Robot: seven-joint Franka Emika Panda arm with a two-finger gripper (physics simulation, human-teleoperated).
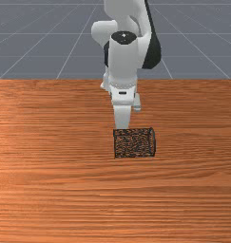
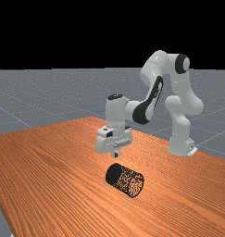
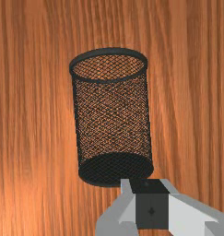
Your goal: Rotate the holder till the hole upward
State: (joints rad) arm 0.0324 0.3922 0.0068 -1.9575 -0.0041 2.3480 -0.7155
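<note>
Black wire mesh makes up the holder (image 3: pixel 113 117), which lies on its side on the tabletop (image 1: pixel 55 190), its open rim (image 3: pixel 109 81) toward the front view's right and its solid base (image 3: pixel 114 171) toward the left. The gripper (image 2: pixel 115 155) hangs just above and beside the base end, on the far side of the holder in the front view, its fingers (image 3: pixel 194 214) drawn together with nothing between them.

I judge this to be the approach: the hole faces sideways, so the turning is all to do. The next move calls for spreading the fingers, then lowering for a hold on the mesh wall, probably toward the rim, so that end can rise while the base swings under. A careless nudge could set the round body rolling, and a hold too close to the base might give poor lift to the mouth.
</note>
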